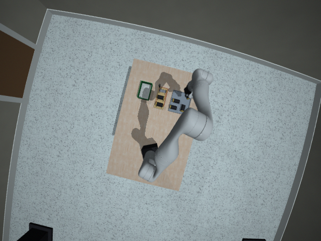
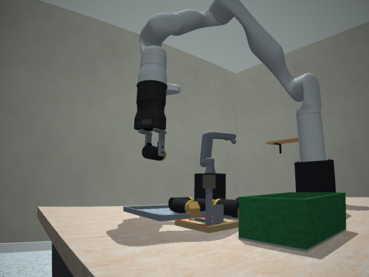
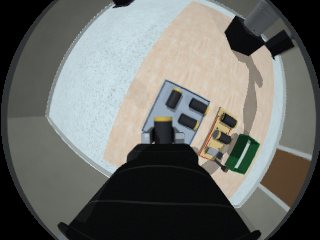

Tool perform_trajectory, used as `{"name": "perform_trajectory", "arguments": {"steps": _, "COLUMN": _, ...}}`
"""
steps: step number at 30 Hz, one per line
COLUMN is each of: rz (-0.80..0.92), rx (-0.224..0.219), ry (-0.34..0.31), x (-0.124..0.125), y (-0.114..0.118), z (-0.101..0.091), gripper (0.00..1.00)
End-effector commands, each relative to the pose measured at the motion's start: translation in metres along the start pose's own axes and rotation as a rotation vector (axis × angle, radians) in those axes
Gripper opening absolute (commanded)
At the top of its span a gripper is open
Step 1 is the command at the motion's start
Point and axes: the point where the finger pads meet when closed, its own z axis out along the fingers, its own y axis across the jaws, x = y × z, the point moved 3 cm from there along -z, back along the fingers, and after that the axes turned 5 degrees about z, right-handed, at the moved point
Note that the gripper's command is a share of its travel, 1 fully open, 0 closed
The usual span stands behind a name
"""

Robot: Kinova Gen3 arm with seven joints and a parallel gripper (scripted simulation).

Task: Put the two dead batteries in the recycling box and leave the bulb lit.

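One battery (image 2: 151,152), clamped crosswise in the half-open gripper (image 2: 154,148), may slip, landing on the tray (image 2: 149,212) below.

Speckled pale grey floor (image 1: 77,155), grey skirting (image 1: 309,134) along edges. Plain grey-beige walls (image 2: 74,104), lighter ceiling (image 2: 226,38). Light wood table (image 1: 129,152) mid-room, soft shadows across it. Small wooden wall shelf (image 2: 281,141) on black bracket, far right. Brown door panel (image 1: 12,67) at left in top view. Dark boxes (image 1: 38,232) at near floor corners.
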Motion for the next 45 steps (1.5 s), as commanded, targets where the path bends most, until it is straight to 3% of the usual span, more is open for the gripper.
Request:
{"name": "perform_trajectory", "arguments": {"steps": 1, "rz": 0.054, "rx": -0.004, "ry": 0.004, "x": -0.0003, "y": 0.0019, "z": -0.0004, "gripper": 0.57}}
{"name": "perform_trajectory", "arguments": {"steps": 20, "rz": 0.309, "rx": -0.003, "ry": 0.005, "x": -0.0003, "y": 0.002, "z": -0.0004, "gripper": 0.57}}
{"name": "perform_trajectory", "arguments": {"steps": 45, "rz": 0.802, "rx": -0.002, "ry": 0.005, "x": -0.0005, "y": 0.002, "z": -0.001, "gripper": 0.57}}
